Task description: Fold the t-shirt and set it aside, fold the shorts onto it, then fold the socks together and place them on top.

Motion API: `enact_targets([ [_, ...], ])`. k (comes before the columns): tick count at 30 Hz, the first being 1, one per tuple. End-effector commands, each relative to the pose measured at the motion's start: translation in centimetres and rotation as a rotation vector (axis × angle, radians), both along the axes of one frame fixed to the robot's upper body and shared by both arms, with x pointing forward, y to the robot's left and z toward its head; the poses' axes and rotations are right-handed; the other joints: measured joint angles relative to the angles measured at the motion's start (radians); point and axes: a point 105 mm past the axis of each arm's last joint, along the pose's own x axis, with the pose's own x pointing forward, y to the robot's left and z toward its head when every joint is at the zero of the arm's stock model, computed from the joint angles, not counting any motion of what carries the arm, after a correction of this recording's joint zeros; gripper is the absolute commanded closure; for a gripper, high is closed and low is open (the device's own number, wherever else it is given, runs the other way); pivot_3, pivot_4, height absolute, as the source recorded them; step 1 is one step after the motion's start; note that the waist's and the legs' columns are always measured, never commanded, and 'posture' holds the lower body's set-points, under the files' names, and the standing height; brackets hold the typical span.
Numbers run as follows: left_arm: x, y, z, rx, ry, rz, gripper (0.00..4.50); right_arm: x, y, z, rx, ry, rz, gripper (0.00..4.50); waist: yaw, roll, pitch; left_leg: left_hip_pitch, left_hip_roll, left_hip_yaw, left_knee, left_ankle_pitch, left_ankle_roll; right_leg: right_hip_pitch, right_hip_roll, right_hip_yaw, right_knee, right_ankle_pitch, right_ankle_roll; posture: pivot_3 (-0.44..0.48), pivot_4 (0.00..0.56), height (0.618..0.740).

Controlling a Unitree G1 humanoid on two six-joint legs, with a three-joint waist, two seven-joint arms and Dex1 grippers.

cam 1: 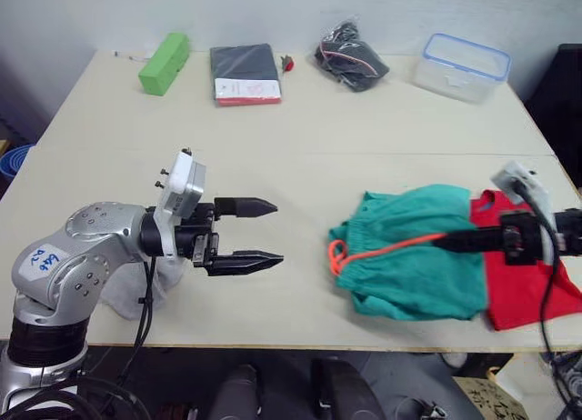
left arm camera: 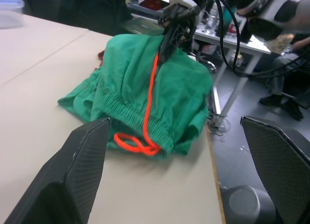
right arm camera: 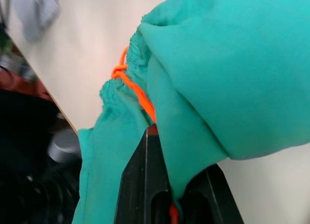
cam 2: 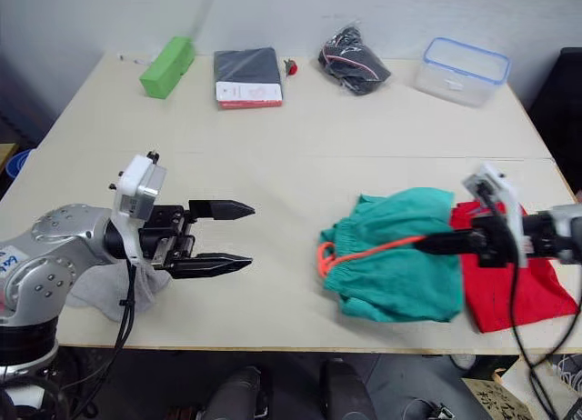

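The teal shorts (cam 1: 409, 261) lie bunched at the front right of the table, their orange drawstring (cam 1: 382, 249) trailing toward the middle. Their right side overlaps the red t-shirt (cam 1: 526, 288), which lies flat by the table's right front corner. My right gripper (cam 1: 440, 242) reaches in from the right, shut on a fold of the shorts beside the drawstring; the right wrist view shows teal cloth pinched between its black fingers (right arm camera: 145, 185). My left gripper (cam 1: 278, 231) hovers open and empty at the front left, pointing toward the shorts. A grey sock (cam 1: 123, 293) lies under the left arm.
Along the table's far edge stand a green box (cam 1: 165, 63), a black packet with a red-white label (cam 1: 244, 72), a black bundle with pink trim (cam 1: 351, 63) and a clear container with a blue rim (cam 1: 461, 67). A seam (cam 1: 364, 153) crosses the tabletop.
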Motion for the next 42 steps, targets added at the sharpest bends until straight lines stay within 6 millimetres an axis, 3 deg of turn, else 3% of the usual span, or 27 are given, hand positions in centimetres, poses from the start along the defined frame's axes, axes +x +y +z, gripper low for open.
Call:
enact_targets([
  [1,-0.1,-0.2,0.1,0.013,-0.038,-0.037,0.00,0.1,-4.9,1.0,-0.135,-0.076,-0.041,4.46,-0.001,0.000,0.000,0.001,0.000,0.000,0.000,0.001,0.000,0.000,0.000,0.001,0.000,0.000,0.001,0.000,0.150,0.740],
  [4,-0.2,-0.4,-0.1,0.027,-0.046,-0.058,0.00,0.5,-9.3,0.3,-0.267,-0.094,-0.127,4.46,0.000,-0.001,0.001,0.005,0.000,0.002,0.000,0.005,0.000,0.003,0.001,0.004,0.002,0.001,0.002,0.000,0.150,0.740],
  [7,-0.1,-0.6,-0.2,0.037,-0.055,-0.067,0.00,1.6,-12.3,-0.1,-0.341,-0.137,-0.216,4.46,-0.007,0.002,0.004,0.018,0.000,0.004,-0.001,0.005,0.000,0.014,0.001,0.007,0.002,0.002,0.001,0.000,0.150,0.740],
  [12,0.1,-0.8,-0.2,0.053,-0.082,-0.054,0.00,4.7,-15.4,-2.1,-0.469,-0.231,-0.383,4.46,-0.015,0.002,0.005,0.027,0.001,0.012,-0.005,0.006,-0.002,0.018,0.005,0.015,0.003,0.001,0.001,0.000,0.150,0.740],
  [14,0.1,-0.8,-0.2,0.056,-0.086,-0.049,0.00,5.3,-15.3,-2.7,-0.464,-0.249,-0.393,4.46,-0.015,0.003,0.006,0.027,0.002,0.014,-0.005,0.008,-0.005,0.017,0.006,0.018,0.004,0.001,0.001,0.000,0.150,0.740],
  [17,0.1,-0.7,-0.2,0.057,-0.088,-0.039,0.00,5.6,-15.1,-3.4,-0.419,-0.249,-0.406,3.79,-0.012,0.006,0.008,0.027,0.001,0.016,-0.006,0.010,-0.009,0.015,0.006,0.020,0.004,0.001,0.001,0.000,0.150,0.740],
  [19,0.1,-0.6,-0.2,0.058,-0.088,-0.031,0.00,5.9,-15.3,-3.3,-0.416,-0.276,-0.434,3.11,-0.008,0.006,0.008,0.027,0.001,0.017,-0.006,0.010,-0.009,0.015,0.006,0.021,0.004,0.002,0.001,0.000,0.150,0.740],
  [24,0.2,-0.1,-0.4,0.069,-0.082,0.011,0.00,6.3,-16.3,0.1,-0.416,-0.450,-0.507,1.37,-0.009,0.006,0.008,0.027,0.001,0.018,-0.005,0.009,-0.009,0.016,0.006,0.023,0.005,0.002,0.002,0.000,0.150,0.740],
  [27,0.2,0.4,-0.5,0.074,-0.077,0.050,0.00,6.9,-16.5,3.1,-0.418,-0.595,-0.539,0.35,-0.013,0.006,0.008,0.029,0.001,0.020,-0.005,0.009,-0.009,0.016,0.006,0.024,0.006,0.002,0.003,0.000,0.150,0.740],
  [28,0.2,0.6,-0.6,0.075,-0.076,0.067,0.00,7.2,-16.1,4.1,-0.386,-0.642,-0.541,0.04,-0.016,0.007,0.008,0.029,0.001,0.020,-0.005,0.009,-0.009,0.016,0.006,0.024,0.006,0.002,0.003,0.000,0.150,0.740],
  [32,0.3,1.7,-0.8,0.084,-0.077,0.149,0.00,9.2,-11.8,6.9,-0.164,-0.753,-0.425,0.04,-0.031,0.006,0.009,0.030,0.002,0.021,-0.006,0.009,-0.009,0.016,0.007,0.025,0.006,0.002,0.003,0.000,0.150,0.740],
  [35,0.2,3.0,-1.0,0.100,-0.079,0.237,0.00,10.3,-4.7,7.8,0.035,-0.768,-0.159,0.04,-0.042,0.003,0.010,0.031,0.006,0.022,-0.005,0.008,-0.011,0.017,0.010,0.026,0.006,0.003,0.002,0.000,0.150,0.740],
  [38,-0.2,4.6,-2.0,0.159,-0.083,0.334,0.00,9.2,2.6,7.6,0.164,-0.742,0.148,0.04,-0.049,0.004,0.011,0.031,0.007,0.021,-0.005,0.008,-0.012,0.016,0.011,0.025,0.008,0.003,0.002,0.000,0.150,0.740],
  [42,-1.5,6.2,-3.0,0.217,-0.078,0.433,0.00,6.9,7.8,6.1,0.172,-0.698,0.397,0.04,-0.028,0.004,0.011,0.028,0.008,0.017,-0.006,0.007,-0.013,0.014,0.010,0.022,0.008,0.002,0.001,0.000,0.150,0.740],
])
